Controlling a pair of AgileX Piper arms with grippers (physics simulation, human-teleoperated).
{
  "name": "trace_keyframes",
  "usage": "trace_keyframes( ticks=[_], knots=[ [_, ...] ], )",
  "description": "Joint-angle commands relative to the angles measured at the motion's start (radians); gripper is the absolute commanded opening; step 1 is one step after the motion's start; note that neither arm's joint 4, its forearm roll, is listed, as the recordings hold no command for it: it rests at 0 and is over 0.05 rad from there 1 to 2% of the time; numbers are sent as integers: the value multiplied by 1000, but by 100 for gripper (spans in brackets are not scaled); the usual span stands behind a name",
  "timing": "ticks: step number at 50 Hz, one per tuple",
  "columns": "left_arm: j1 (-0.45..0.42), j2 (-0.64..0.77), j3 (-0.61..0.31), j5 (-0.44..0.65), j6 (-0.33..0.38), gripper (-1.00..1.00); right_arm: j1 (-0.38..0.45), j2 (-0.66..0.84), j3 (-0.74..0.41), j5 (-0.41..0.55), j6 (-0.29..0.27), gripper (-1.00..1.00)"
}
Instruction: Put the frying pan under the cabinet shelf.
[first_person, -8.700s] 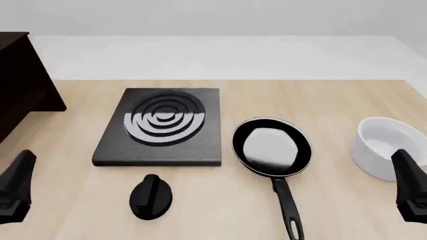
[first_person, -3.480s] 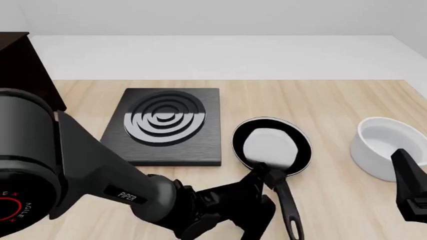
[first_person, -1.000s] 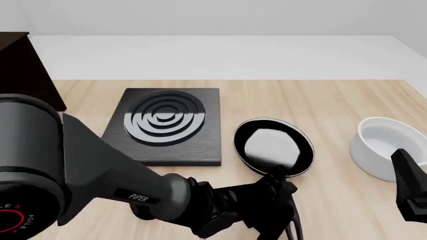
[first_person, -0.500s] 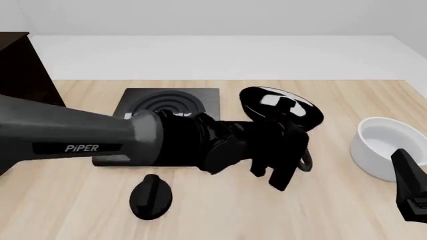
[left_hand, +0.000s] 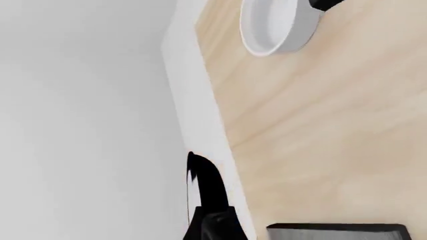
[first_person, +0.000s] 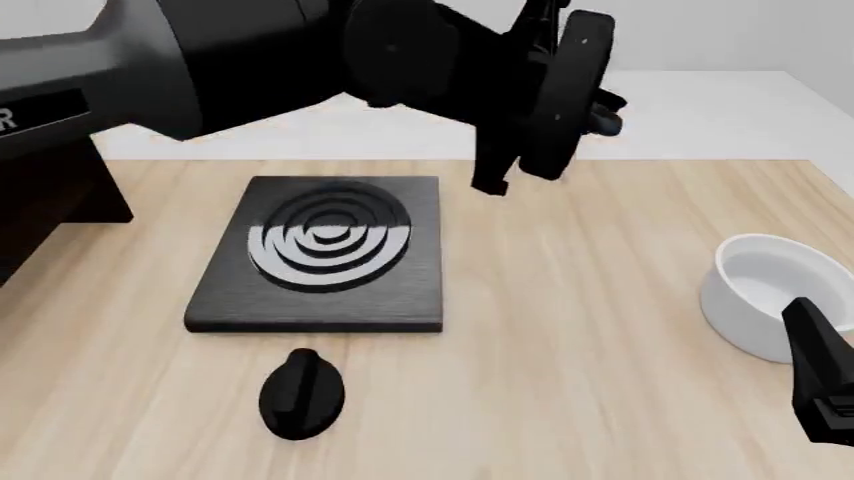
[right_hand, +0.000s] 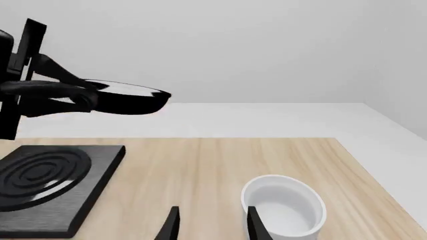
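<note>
Right wrist view: left claw (right_hand: 27, 92) clamps the glossy black frying pan (right_hand: 127, 97) aloft, level.

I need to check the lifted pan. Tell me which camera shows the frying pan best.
The right wrist view: the frying pan shows side-on, level, high above the table, held by the left gripper. The front view does not show the pan's body, which is above the frame. The left wrist view shows no recognisable pan.

Glossy blk arms (first_person: 240, 60), blk grippers.
</note>
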Motion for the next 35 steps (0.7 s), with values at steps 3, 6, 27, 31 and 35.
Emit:
trace_keyframes(
  ticks=[3, 6, 27, 31, 35],
  knots=[
    [118, -147, 18, 90, 46, -100, 0, 0, 0, 0, 0, 100],
    [143, -244, 158, 8, 90, -100, 0, 0, 0, 0, 0, 100],
    [155, -640, 622, -278, 163, -100, 0, 0, 0, 0, 0, 100],
    [153, -683, 681, -309, 143, -100, 0, 0, 0, 0, 0, 100],
    [179, -706, 718, -331, 144, -100, 0, 0, 0, 0, 0, 100]
  ],
)
